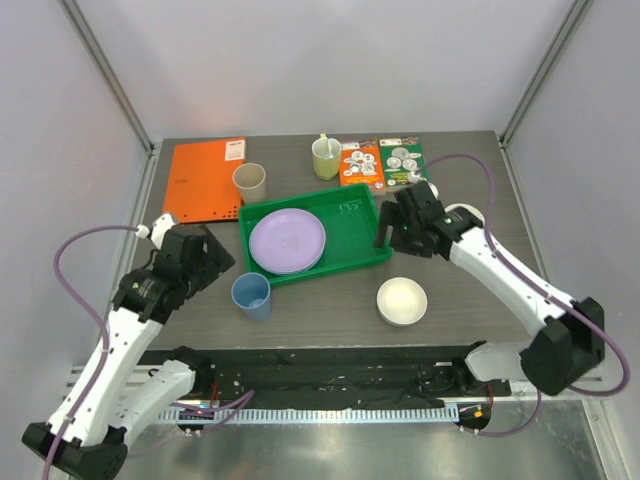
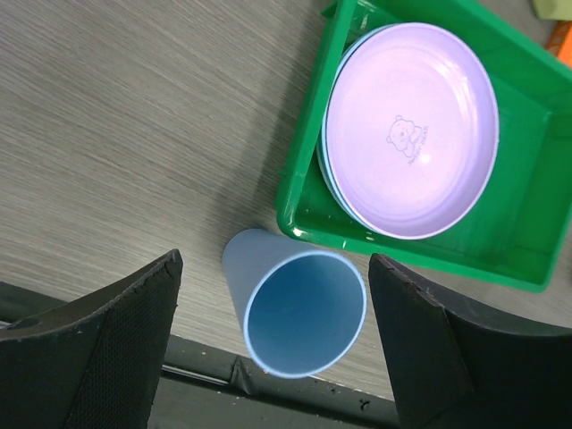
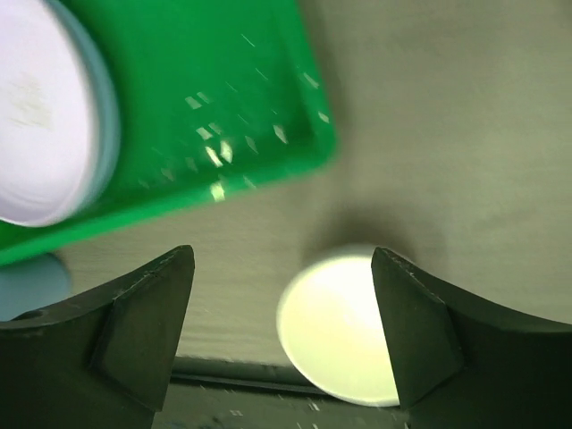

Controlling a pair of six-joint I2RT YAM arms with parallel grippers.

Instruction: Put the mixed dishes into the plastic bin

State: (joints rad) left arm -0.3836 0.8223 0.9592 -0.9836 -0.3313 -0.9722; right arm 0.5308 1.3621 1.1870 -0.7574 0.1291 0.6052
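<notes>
The green plastic bin holds a lilac plate stacked on a light blue plate. A blue cup stands upright on the table in front of the bin's left corner. My left gripper hangs open just left of it. In the left wrist view the cup shows between the spread fingers without touching them. A cream bowl sits right of the cup. My right gripper is open and empty above the bin's right end. A beige cup stands behind the bin.
An orange folder lies at the back left. A yellow-green mug with a spoon stands behind the bin, beside an orange pack and a green pack. A black strip runs along the table's near edge.
</notes>
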